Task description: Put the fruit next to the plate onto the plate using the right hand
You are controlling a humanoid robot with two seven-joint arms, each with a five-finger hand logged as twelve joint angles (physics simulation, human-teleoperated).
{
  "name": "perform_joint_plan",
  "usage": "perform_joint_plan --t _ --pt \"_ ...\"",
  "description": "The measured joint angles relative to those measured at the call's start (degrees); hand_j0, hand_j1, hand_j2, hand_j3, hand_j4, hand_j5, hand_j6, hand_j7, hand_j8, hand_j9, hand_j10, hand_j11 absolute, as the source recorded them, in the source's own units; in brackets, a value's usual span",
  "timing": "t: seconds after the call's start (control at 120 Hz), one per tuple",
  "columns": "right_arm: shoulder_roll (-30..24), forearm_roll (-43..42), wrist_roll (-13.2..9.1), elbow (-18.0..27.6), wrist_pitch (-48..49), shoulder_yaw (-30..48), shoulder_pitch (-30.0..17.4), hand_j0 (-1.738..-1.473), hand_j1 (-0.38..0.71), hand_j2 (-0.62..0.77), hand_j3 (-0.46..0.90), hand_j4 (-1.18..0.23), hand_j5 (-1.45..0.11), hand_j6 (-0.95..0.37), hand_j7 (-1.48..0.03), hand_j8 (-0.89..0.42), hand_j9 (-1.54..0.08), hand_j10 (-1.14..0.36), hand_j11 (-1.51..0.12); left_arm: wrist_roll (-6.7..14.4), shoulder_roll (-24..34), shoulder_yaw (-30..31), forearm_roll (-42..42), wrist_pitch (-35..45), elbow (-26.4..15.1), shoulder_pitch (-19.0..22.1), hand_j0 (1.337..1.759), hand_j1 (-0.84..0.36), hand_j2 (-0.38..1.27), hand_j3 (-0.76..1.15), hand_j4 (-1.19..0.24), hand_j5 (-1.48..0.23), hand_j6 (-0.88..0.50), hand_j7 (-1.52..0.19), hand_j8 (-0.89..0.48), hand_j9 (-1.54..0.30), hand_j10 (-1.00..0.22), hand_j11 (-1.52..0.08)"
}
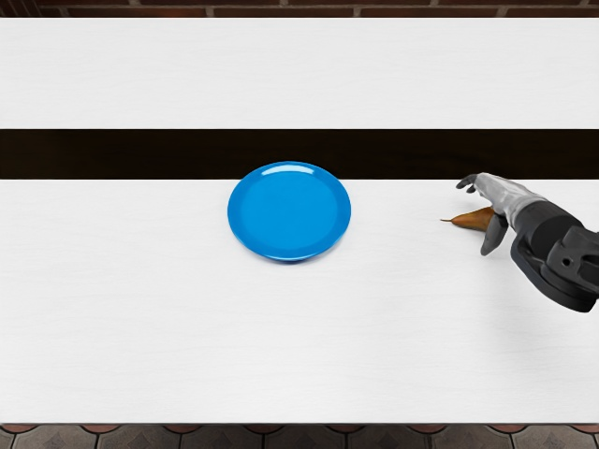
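A round blue plate lies on the white table, a little left of centre and near its far edge; nothing is on it. Well to its right a brown pear-like fruit lies on its side with its thin stem pointing left. My right hand comes in from the right edge and hovers over the fruit's right part, hiding it. Its fingers are spread around the fruit and do not close on it.
The white table stretches wide on all sides. Behind its far edge runs a dark gap, then a second white surface.
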Motion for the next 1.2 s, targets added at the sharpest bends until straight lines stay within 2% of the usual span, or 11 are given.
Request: perform_joint_plan --t 1.2 --pt "0.3 -0.1 0.0 -2.9 -1.2 0.0 -0.9 -1.658 0.06 -0.06 0.0 -0.35 -0.45 -0.35 -0.45 -0.35 -0.45 -0.35 -0.45 0.0 0.0 0.0 0.0 0.0 0.0 0.0 1.658 0.32 0.0 0.0 -0.02 -0.03 -0.02 -0.03 -0.02 -0.03 -0.02 -0.03"
